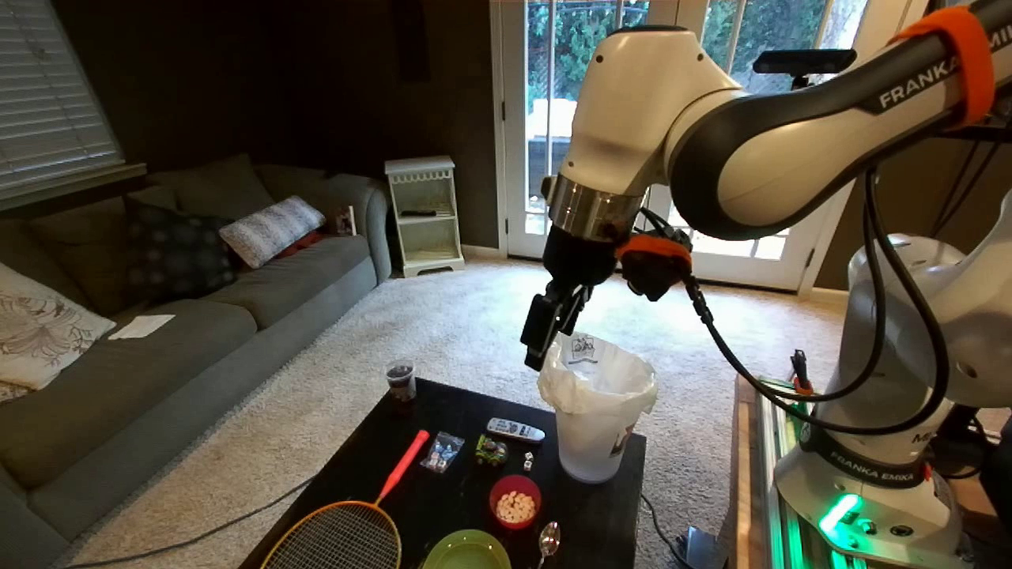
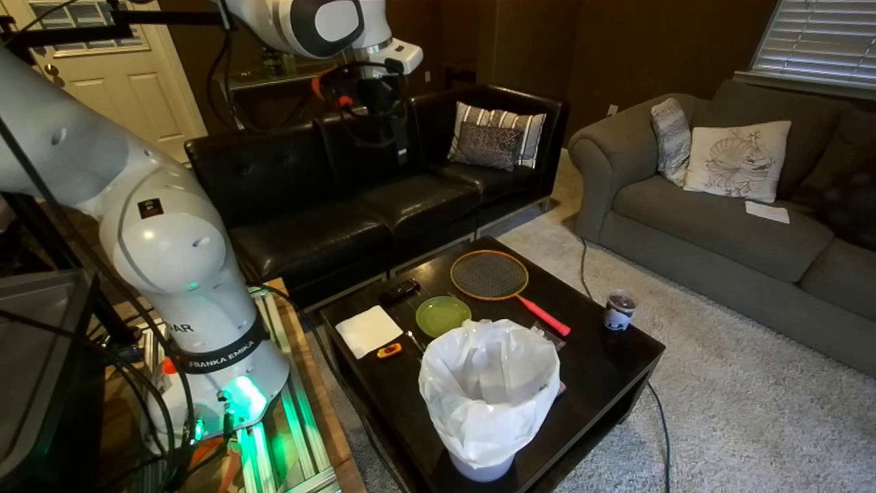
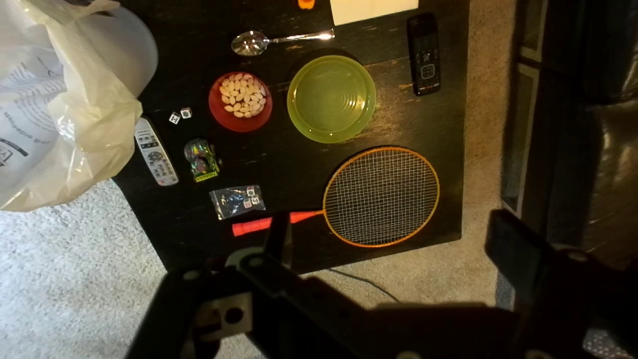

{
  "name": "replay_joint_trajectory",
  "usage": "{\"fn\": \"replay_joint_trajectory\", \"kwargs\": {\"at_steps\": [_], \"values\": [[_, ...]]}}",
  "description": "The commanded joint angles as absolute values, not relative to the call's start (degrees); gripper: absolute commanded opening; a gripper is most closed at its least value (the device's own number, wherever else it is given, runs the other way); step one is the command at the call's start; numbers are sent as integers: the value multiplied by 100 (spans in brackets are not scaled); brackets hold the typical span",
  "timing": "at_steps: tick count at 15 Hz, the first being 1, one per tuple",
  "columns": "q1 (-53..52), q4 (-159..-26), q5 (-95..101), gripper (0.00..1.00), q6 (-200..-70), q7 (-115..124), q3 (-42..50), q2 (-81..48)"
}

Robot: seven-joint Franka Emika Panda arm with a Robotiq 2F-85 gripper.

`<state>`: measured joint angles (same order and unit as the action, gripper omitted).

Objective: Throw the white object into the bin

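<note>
Paper [image 2: 369, 331] lies outside the bin [image 1: 587, 444]; if it's the target, everything remains: the gripper [image 3: 391, 234] hangs empty, jaws apart.

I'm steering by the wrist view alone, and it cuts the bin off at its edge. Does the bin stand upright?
Observer: Yes. In both exterior views the bin stands upright on the table.
Operator: The white sheet, perhaps my target, is cut off too. Is all of it on the table?
Observer: It appears so: an exterior view shows its whole outline on the table, beside the small orange item.
Operator: And is any light on at the robot base?
Observer: Yes, a light there glows green, as both exterior views show.
</note>
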<state>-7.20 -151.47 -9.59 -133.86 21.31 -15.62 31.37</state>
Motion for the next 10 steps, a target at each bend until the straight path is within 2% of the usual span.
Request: {"fn": "replay_joint_trajectory", "kwargs": {"at_steps": [1,10], "values": [[-867,-15129,-1156,100,-13613,2022,-1430,2511],[-1183,-14763,-1403,100,-14333,1822,-1454,304]]}}
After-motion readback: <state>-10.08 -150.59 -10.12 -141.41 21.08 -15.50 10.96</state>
